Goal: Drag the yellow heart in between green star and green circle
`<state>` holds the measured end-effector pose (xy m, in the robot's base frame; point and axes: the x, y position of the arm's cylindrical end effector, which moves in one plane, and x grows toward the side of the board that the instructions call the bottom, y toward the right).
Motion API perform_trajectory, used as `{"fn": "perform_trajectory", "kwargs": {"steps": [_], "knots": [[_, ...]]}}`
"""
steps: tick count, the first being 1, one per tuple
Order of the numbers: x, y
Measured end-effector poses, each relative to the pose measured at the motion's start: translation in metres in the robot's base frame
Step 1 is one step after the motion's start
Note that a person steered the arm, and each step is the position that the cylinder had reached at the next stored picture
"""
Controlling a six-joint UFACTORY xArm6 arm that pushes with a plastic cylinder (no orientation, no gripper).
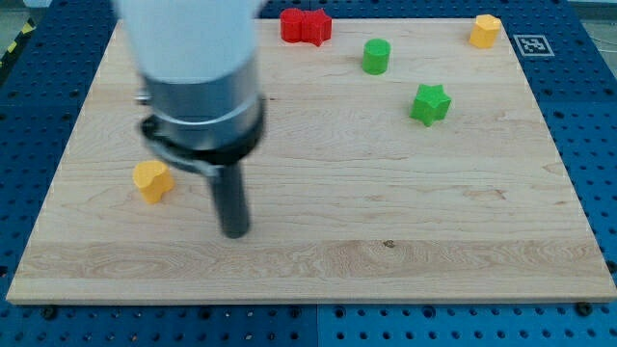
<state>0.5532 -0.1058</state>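
A yellow block (152, 180), heart-like in shape, lies at the board's left side. My tip (234, 232) rests on the board to its right and slightly below, apart from it. The green circle (376, 56) sits near the view's top, right of centre. The green star (430, 103) lies below and to the right of the circle, with a small gap between them. Both green blocks are far to the upper right of my tip.
Two red blocks (305, 26) sit touching at the board's top edge, left of the green circle. A second yellow block (485, 31) sits at the top right corner. The arm's wide body (198, 77) covers the board's upper left. The wooden board (386, 212) lies on a blue perforated table.
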Motion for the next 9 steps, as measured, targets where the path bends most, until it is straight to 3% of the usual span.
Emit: {"fn": "perform_trajectory", "kwargs": {"steps": [2,4,6,7,9], "knots": [[-0.028,-0.104],[-0.034,-0.041],[-0.044,-0.101],[-0.066,-0.094],[-0.062,0.004]]}}
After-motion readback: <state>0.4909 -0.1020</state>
